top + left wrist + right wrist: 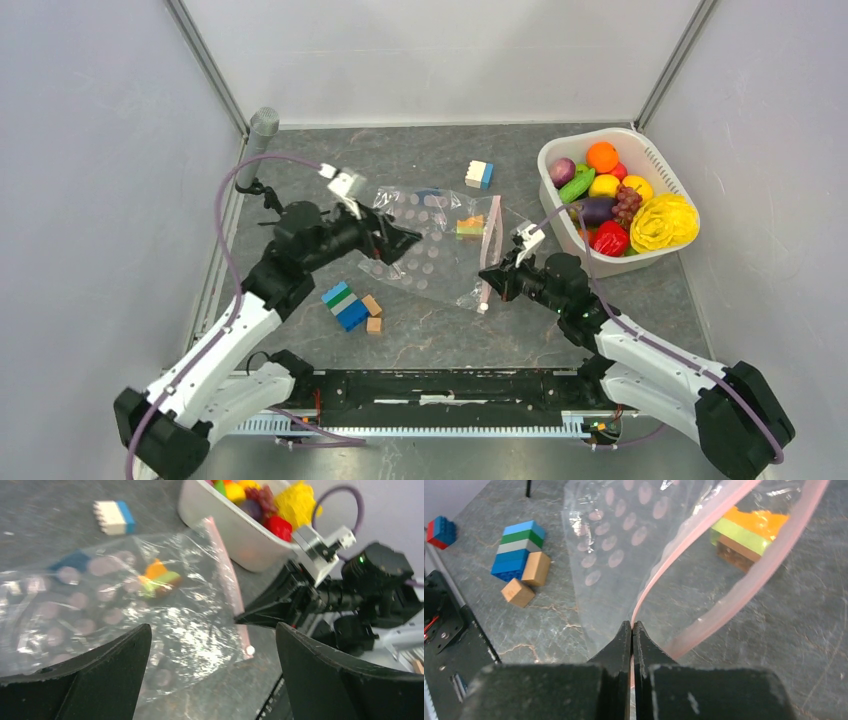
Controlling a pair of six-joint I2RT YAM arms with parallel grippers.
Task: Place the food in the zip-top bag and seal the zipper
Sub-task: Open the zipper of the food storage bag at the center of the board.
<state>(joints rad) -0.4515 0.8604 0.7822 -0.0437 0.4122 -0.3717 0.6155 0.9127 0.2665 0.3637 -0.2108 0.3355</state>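
Note:
The clear zip-top bag (430, 245) with round dots lies mid-table, and no food shows in it. Its pink zipper (490, 240) runs along the right edge. My right gripper (497, 282) is shut on the zipper strip (659, 575), whose two sides part into an open loop in the right wrist view. My left gripper (402, 240) is open over the bag's left part, and the bag (125, 610) lies beyond its wide-apart fingers (100, 670). The food is several toy fruits and vegetables, among them an orange (602, 156) and a red pepper (610, 238). They lie in the white basket (655, 160).
An orange, green and brown block (470, 227) sits under or in the bag; I cannot tell which. A white and blue block (479, 174) lies behind the bag. A blue, green and white stack (343, 305) and tan cubes (372, 312) lie at front left. Grey walls enclose the table.

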